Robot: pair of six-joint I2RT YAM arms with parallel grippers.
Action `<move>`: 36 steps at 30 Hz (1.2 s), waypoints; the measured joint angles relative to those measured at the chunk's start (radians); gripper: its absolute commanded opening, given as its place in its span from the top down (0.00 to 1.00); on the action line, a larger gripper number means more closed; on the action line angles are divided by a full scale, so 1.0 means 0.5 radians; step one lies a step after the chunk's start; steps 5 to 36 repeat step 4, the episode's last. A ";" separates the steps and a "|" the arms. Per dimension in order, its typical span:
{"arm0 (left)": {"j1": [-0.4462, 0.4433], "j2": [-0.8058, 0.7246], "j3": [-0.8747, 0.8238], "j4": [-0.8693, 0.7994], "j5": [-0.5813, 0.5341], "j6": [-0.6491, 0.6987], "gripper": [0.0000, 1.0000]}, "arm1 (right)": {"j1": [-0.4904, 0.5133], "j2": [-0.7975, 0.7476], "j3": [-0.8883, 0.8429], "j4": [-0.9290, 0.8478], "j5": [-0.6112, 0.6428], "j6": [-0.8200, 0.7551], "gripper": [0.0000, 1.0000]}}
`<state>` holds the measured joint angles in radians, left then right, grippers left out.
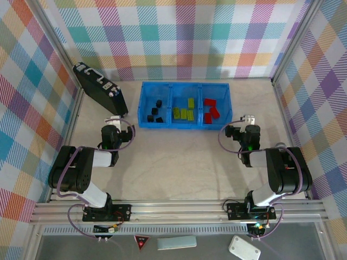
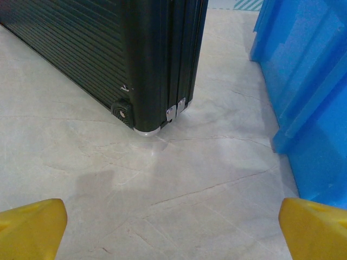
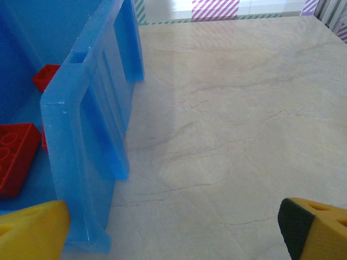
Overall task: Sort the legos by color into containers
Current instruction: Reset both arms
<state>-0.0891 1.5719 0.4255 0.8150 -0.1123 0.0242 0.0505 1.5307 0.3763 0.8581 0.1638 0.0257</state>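
So the left gripper point(image 2: 173, 233) and right gripper point(image 3: 173, 233) are being held wide open, empty. The tray point(image 3: 81, 135) is sitting just beside the fingers point(image 3: 32, 227); it could be getting clipped by a sideways swing.

The tabletop point(image 1: 184, 162) is a smooth, pale stone-look surface with fine veins and a soft sheen. The tray point(image 3: 76, 135) is glossy blue moulded plastic, slightly translucent at the rim. The red bricks point(image 3: 13, 157) in it are shiny hard plastic. The black case point(image 2: 81, 49) has a finely ribbed, matt shell with bright metal corner fittings point(image 2: 172, 112). The fingertips point(image 2: 30, 227) of the left gripper point(image 2: 173, 230) look like matt yellow plastic. The walls point(image 1: 179, 32) look like checked cloth, and the near rail point(image 1: 179, 208) is dull silver metal.
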 measured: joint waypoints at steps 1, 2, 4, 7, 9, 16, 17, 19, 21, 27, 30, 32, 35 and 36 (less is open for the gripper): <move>0.000 0.001 0.000 0.000 0.001 0.000 0.00 | 0.000 0.000 0.000 0.000 -0.001 -0.001 0.01; 0.000 0.000 0.000 0.000 0.000 0.000 0.00 | 0.000 0.000 0.000 -0.001 -0.002 0.000 0.01; 0.000 0.001 0.000 0.000 0.000 0.000 0.00 | 0.000 0.000 0.000 -0.002 -0.002 0.000 0.01; 0.000 0.001 0.000 0.000 0.000 0.000 0.00 | 0.000 0.000 0.000 -0.002 -0.002 0.000 0.01; 0.000 0.001 0.000 0.000 0.000 0.000 0.00 | 0.000 0.000 0.000 -0.002 -0.002 0.000 0.01; 0.000 0.001 0.000 0.000 0.000 0.000 0.00 | 0.000 0.000 0.000 -0.002 -0.002 0.000 0.01; 0.000 0.001 0.000 0.000 0.000 0.000 0.00 | 0.000 0.000 0.000 -0.002 -0.002 0.000 0.01; 0.000 0.001 0.000 0.000 0.000 0.000 0.00 | 0.000 0.000 0.000 -0.002 -0.002 0.000 0.01; 0.000 0.001 0.000 0.000 0.000 0.000 0.00 | 0.000 0.000 0.000 -0.002 -0.002 0.000 0.01; 0.000 0.001 0.000 0.000 0.000 0.000 0.00 | 0.000 0.000 0.000 -0.002 -0.002 0.000 0.01; 0.000 0.001 0.000 0.000 0.000 0.000 0.00 | 0.000 0.000 0.000 -0.002 -0.002 0.000 0.01; 0.000 0.001 0.000 0.000 0.000 0.000 0.00 | 0.000 0.000 0.000 -0.002 -0.002 0.000 0.01; 0.000 0.001 0.000 0.000 0.000 0.000 0.00 | 0.000 0.000 0.000 -0.002 -0.002 0.000 0.01; 0.000 0.001 0.000 0.000 0.000 0.000 0.00 | 0.000 0.000 0.000 -0.002 -0.002 0.000 0.01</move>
